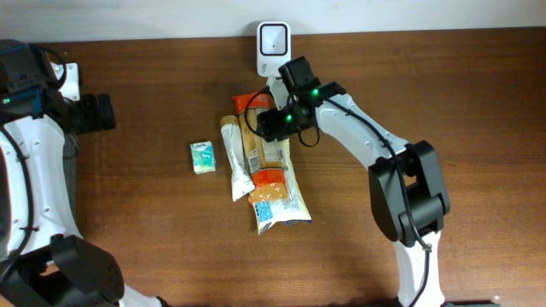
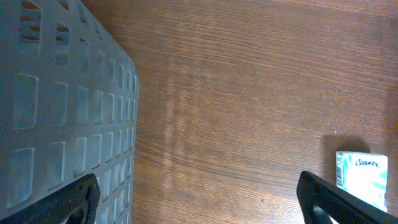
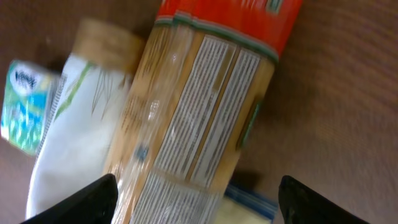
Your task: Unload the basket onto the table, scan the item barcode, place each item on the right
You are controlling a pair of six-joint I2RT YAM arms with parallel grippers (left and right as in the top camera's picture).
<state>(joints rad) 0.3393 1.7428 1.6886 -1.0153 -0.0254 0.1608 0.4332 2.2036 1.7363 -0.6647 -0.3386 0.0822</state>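
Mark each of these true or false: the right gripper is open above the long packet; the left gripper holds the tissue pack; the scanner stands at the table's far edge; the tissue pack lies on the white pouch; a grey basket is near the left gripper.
1. The right gripper is open above the long packet. True.
2. The left gripper holds the tissue pack. False: it is open and empty, and the pack lies on the table.
3. The scanner stands at the table's far edge. True.
4. The tissue pack lies on the white pouch. False: it lies beside the pouch, with bare wood between them.
5. A grey basket is near the left gripper. True.
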